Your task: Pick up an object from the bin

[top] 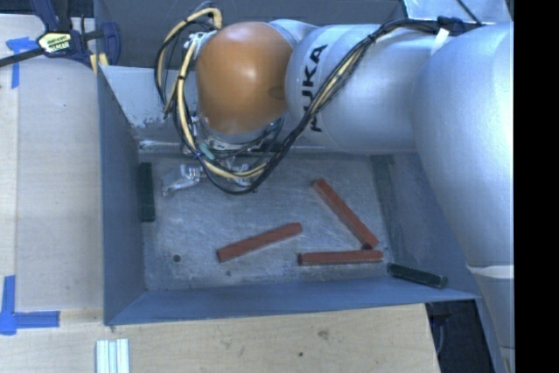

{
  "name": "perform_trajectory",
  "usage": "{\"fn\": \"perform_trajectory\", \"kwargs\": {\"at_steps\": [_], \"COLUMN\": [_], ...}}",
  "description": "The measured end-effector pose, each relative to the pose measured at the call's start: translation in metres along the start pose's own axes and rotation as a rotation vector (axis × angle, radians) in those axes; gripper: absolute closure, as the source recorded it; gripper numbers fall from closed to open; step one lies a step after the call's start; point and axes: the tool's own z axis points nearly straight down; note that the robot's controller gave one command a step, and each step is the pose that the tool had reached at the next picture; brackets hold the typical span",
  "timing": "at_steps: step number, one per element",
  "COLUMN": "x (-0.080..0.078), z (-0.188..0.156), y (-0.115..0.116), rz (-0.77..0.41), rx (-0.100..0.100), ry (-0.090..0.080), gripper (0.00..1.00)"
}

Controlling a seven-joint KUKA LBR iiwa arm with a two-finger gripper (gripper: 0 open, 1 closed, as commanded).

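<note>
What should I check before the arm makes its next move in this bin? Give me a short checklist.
1. Things to pick: ok. Three reddish-brown sticks lie on the floor of the bin: the left stick, the slanted stick and the right stick. There is also a dark bar by the left wall and a second dark bar at the near right corner.
2. A stick lying free: ok. The left stick lies alone.
3. Slanted stick and right stick apart: not ok. Their ends meet.
4. Hand above a stick: not ok. The hand is at the floor's far left, nearer the dark bar.
5. Hand empty: cannot tell. The orange cover hides it.
</note>
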Motion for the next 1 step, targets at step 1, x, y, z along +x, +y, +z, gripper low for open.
{"fn": "perform_trajectory", "kwargs": {"at_steps": [1], "x": [0.0603], "z": [-0.0745], "y": [0.0057], "rz": [0.035], "rx": [0.012], "ry": [-0.001], "gripper": [0.00]}}
